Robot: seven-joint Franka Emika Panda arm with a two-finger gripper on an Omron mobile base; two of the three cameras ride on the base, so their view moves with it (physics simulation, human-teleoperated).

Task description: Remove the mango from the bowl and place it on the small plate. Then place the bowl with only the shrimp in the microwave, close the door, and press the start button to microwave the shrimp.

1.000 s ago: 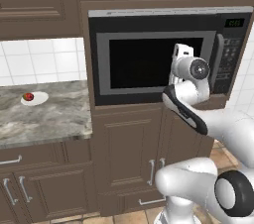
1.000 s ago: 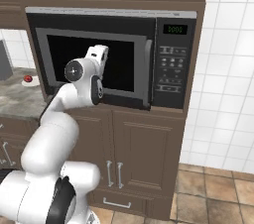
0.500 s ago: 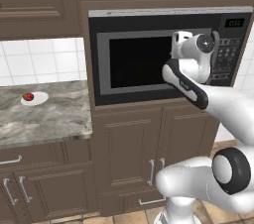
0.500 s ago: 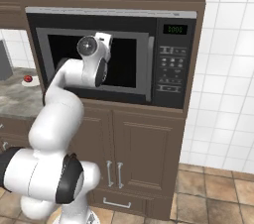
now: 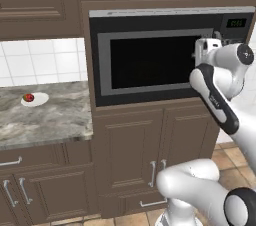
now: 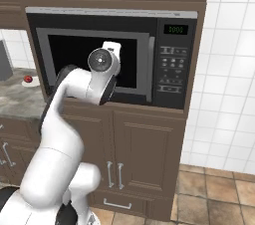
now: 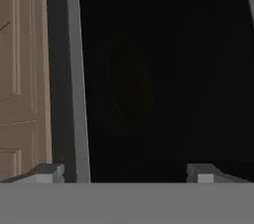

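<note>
We find the microwave built into the brown cabinets, and its door sits shut, flush in its frame, with the dark window facing us. That step of the task looks done. We judge that the bowl with the shrimp is inside, but the window is too dark in every view for us to make either out, so we cannot confirm it.

To the right of the door we see the button panel with its green display above it. We cannot tell from the display alone whether the oven is running, so the start button may yet need pressing.

Our arm reaches up in front of the microwave, its hand near the door's right side and left of the panel. In the hand view we look straight at the dark window, with the steel-grey frame and a brown cabinet door to one side. Our gripper has its fingers spread wide apart, with nothing between them.

Far to the left, on the marble counter, we see the small plate with the mango resting on it. That first step is complete.
</note>
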